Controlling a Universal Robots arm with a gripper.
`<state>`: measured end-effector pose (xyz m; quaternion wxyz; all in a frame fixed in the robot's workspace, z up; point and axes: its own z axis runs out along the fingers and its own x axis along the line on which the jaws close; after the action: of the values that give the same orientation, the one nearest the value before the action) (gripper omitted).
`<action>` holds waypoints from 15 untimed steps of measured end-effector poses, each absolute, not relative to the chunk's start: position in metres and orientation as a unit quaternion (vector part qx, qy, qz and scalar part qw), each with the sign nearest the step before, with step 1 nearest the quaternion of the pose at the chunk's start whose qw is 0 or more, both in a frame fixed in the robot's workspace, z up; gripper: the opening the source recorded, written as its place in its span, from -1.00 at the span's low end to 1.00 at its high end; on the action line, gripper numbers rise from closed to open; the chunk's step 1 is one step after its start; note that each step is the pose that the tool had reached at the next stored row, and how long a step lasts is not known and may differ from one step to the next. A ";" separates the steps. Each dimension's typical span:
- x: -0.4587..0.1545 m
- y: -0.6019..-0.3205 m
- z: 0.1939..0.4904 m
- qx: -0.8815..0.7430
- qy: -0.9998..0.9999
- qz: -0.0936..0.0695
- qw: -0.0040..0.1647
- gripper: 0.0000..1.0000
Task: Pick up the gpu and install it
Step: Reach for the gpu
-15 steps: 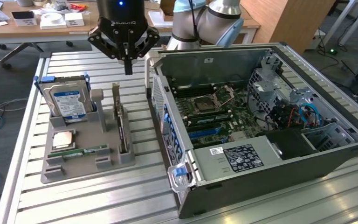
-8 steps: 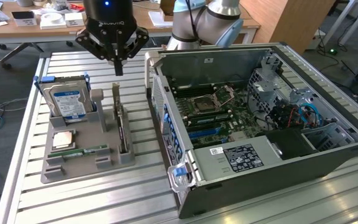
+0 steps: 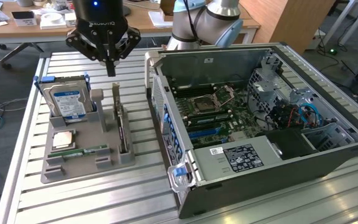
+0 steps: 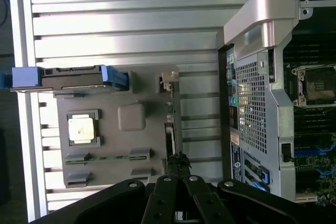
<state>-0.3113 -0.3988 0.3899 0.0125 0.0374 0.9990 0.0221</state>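
The gpu [image 3: 122, 128] stands on edge in the slot of a grey holder [image 3: 89, 135] at the exterior view's left, with its pale bracket [image 3: 115, 95] at the far end. My gripper [image 3: 110, 71] hangs above the card's near end, fingers shut together and holding nothing. In the wrist view the gpu [image 4: 170, 124] is a thin dark strip seen edge-on, and my gripper [image 4: 178, 160] has its closed tips over the card's end opposite the bracket [image 4: 169, 77]. The open computer case [image 3: 328, 154] lies at the exterior view's right, motherboard [image 3: 213, 112] exposed.
The holder also carries a blue-labelled hard drive [image 3: 67, 100], a processor chip [image 3: 64, 138] and a green memory stick [image 3: 79, 151]. Everything rests on a slatted metal table [image 3: 92, 200]. The case's rear wall [image 4: 252, 103] rises close beside the holder. A cluttered desk [image 3: 42, 21] stands behind.
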 end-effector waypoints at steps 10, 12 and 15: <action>-0.315 -0.399 0.390 0.037 0.999 0.022 0.012 -0.79; -0.315 -0.399 0.390 0.037 0.999 0.022 0.012 -0.79; -0.316 -0.401 0.390 0.037 0.999 0.022 0.012 -0.79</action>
<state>-0.3157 -0.4006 0.3900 0.0125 0.0374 0.9990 0.0221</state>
